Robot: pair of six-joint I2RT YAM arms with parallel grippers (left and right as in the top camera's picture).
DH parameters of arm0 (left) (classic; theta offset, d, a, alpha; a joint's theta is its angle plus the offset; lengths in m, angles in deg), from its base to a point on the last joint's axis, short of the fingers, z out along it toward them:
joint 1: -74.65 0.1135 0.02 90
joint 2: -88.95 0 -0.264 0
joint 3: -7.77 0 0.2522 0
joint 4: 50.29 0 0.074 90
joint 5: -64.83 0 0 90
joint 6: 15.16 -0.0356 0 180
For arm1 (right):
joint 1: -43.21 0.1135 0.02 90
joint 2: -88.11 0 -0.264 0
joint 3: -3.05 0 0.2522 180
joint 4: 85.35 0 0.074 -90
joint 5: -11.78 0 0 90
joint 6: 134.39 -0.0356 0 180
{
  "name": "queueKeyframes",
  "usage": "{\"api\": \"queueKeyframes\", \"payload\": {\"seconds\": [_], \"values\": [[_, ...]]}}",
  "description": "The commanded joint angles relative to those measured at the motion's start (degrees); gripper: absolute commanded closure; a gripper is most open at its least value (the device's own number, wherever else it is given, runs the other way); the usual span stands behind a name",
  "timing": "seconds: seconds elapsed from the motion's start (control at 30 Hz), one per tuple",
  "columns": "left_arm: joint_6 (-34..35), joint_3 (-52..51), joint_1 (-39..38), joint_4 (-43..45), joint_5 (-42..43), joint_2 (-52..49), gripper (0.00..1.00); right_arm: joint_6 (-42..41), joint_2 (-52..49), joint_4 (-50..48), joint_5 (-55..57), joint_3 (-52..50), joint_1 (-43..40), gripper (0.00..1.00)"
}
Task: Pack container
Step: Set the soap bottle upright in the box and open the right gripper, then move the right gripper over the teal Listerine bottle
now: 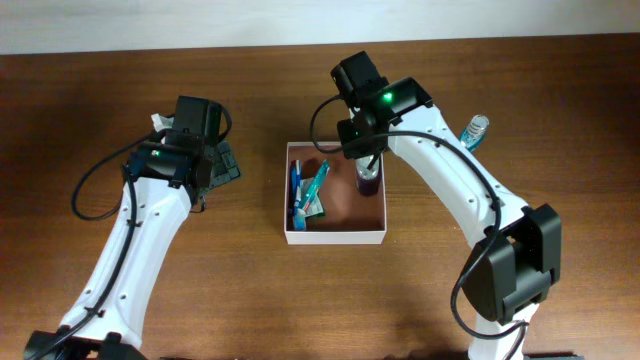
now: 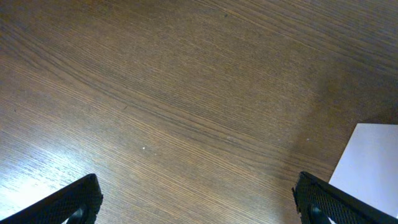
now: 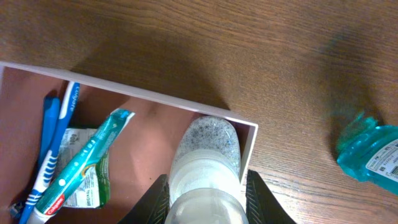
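While the right gripper (image 3: 205,190) has its two black fingers (image 3: 152,202) shut tight on a see-through bottle (image 3: 205,146), the bottle is inside the container (image 3: 124,94), close to a corner by the white wall. The bottle has little dark specks in it. Next to it in the box lie a blue toothbrush (image 3: 53,134) and a green toothpaste tube (image 3: 81,163), with a small packet (image 3: 84,186) under the tube. Outside the box, on the brown table (image 3: 186,37), a blue-green bottle (image 3: 370,152) sits apart from the wall. Seen from above, the container is in the middle of the table, between the two arms. The left gripper (image 2: 196,202) is off to the left side. Its fingers (image 2: 74,202) are spread wide apart over the wood. A flat white thing (image 2: 370,165) shows at the edge there, and I cannot tell what it is.
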Motion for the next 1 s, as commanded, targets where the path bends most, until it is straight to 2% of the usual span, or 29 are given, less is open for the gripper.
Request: {"api": "queueKeyframes", "payload": {"seconds": [0.0, 0.1, 0.17, 0.27, 0.47, 0.6, 0.7, 0.83, 0.97], "values": [[-0.5, 0.0, 0.2, 0.0, -0.6, -0.4, 0.01, 0.2, -1.1, 0.4, 2.3, 1.2, -0.4, 0.75], [-0.5, 0.0, 0.2, 0.0, -0.6, -0.4, 0.01, 0.2, -1.1, 0.9, 2.3, 1.2, -0.4, 0.74], [-0.5, 0.0, 0.2, 0.0, -0.6, -0.4, 0.01, 0.2, -1.1, 1.0, 2.3, 1.2, -0.4, 0.55], [-0.5, 0.0, 0.2, 0.0, -0.6, -0.4, 0.01, 0.2, -0.9, 1.4, 2.3, 1.2, -0.4, 0.43], [-0.5, 0.0, 0.2, 0.0, -0.6, -0.4, 0.01, 0.2, 1.7, 1.5, 2.6, 1.3, -0.5, 0.42], [-0.5, 0.0, 0.2, 0.0, -0.6, -0.4, 0.01, 0.2, 7.0, 3.7, 4.8, 3.8, -2.0, 0.39], [-0.5, 0.0, 0.2, 0.0, -0.6, -0.4, 0.01, -2.8, 10.7, 6.3, 4.4, 5.6, -5.6, 0.38], [-0.5, 0.0, 0.2, 0.0, -0.6, -0.4, 0.01, -2.8, 14.9, 8.8, 0.8, 5.8, -13.5, 0.38], [-0.5, 0.0, 0.2, 0.0, -0.6, -0.4, 0.01, -3.3, 14.4, 11.2, 0.7, 5.6, -20.1, 0.38]]}}
